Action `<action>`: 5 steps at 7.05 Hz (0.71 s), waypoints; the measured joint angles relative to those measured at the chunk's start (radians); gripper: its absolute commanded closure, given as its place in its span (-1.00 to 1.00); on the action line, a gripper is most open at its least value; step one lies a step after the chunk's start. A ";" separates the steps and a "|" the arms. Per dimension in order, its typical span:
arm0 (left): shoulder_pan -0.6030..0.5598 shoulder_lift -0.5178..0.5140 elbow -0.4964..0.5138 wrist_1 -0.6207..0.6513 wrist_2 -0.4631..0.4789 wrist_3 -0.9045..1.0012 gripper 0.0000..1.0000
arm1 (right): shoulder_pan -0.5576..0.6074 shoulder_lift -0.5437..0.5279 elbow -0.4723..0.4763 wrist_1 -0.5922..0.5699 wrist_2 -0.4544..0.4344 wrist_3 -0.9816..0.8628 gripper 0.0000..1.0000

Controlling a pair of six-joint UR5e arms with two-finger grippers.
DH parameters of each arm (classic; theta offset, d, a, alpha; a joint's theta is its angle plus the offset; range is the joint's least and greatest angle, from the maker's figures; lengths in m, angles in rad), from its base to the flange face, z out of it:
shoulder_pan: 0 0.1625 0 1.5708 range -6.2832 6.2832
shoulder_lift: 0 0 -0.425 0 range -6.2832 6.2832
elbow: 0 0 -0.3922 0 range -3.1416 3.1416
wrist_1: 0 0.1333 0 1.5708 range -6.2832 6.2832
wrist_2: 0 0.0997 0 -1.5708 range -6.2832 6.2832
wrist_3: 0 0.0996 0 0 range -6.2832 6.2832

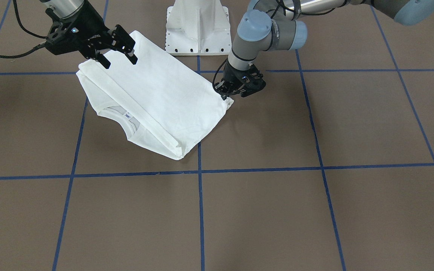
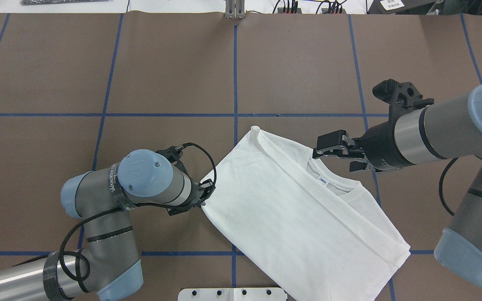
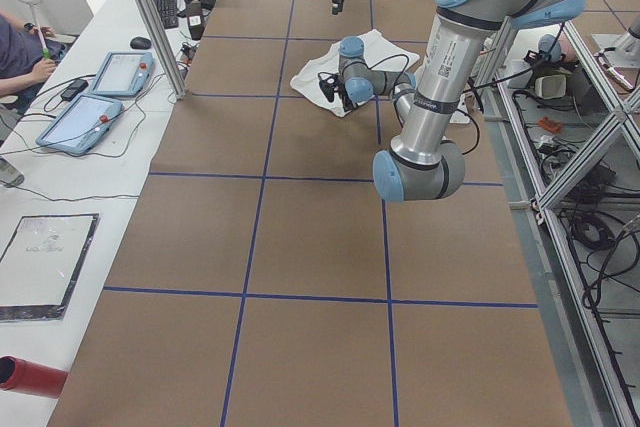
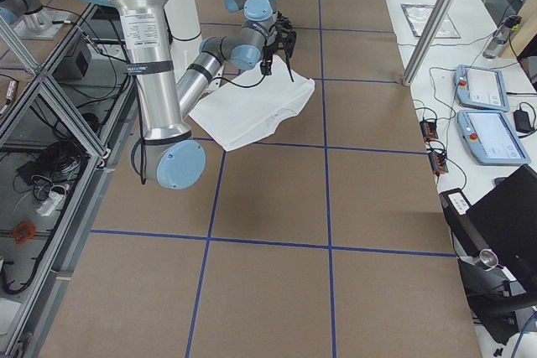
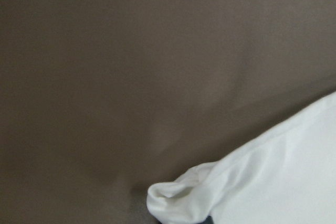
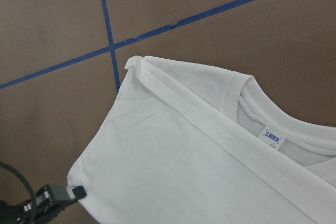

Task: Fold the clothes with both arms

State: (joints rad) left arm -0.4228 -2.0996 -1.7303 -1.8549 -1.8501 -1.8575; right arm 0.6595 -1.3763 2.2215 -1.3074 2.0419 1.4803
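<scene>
White T-shirt (image 2: 291,225) lies slantwise by the middle of the table's (image 2: 161,62) robot-side edge, its left corner pinched by the low left gripper (image 1: 227,97), its collar-side long edge beneath the right gripper (image 1: 119,60), whose fingers hang spread and empty.

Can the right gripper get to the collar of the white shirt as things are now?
Probably yes. The right gripper hangs open well above the collar, which lies uncovered on the shirt. Nothing stands between them.
</scene>
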 measured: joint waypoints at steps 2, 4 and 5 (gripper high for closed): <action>-0.091 -0.007 0.007 0.004 -0.002 0.060 1.00 | 0.000 0.003 -0.003 -0.001 0.000 0.000 -1.00; -0.170 -0.048 0.076 0.000 -0.001 0.146 1.00 | -0.001 0.005 -0.016 0.001 0.000 0.000 -1.00; -0.205 -0.097 0.145 -0.004 0.002 0.195 1.00 | -0.001 0.006 -0.023 0.002 -0.005 0.000 -1.00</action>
State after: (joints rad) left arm -0.6281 -2.1967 -1.5855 -1.8592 -1.8484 -1.6627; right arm 0.6582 -1.3699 2.1981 -1.3050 2.0373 1.4803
